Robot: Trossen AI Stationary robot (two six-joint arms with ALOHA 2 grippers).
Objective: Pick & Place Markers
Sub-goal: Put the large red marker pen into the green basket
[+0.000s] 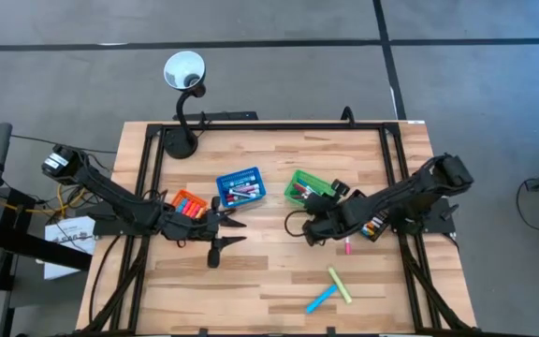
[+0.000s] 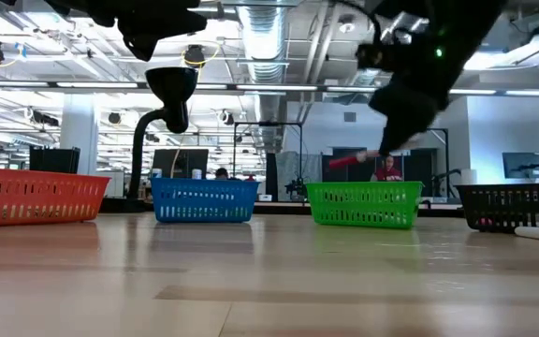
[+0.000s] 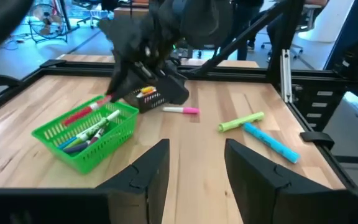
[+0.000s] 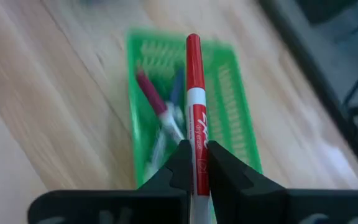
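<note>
Orange basket [image 1: 187, 202], blue basket [image 1: 240, 185], green basket [image 1: 304, 186], black basket [image 2: 515, 206], desk lamp [image 1: 184, 73] on wooden table [image 1: 269, 281]

Grey concrete floor [image 1: 279, 75] surrounds the table; ceiling ducts [image 2: 265, 37] and strip lights hang beyond.

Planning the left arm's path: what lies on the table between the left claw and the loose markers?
Only bare wood, by the left wrist view: nothing lies between the open left claw and the pink, green and blue markers.

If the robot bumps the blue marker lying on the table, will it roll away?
Probably a little. The blue marker looks round and thin, lying flat on smooth wood, so a sideways nudge would likely roll it. It touches the yellow-green marker, which might stop it. It looks stiff and light.
</note>
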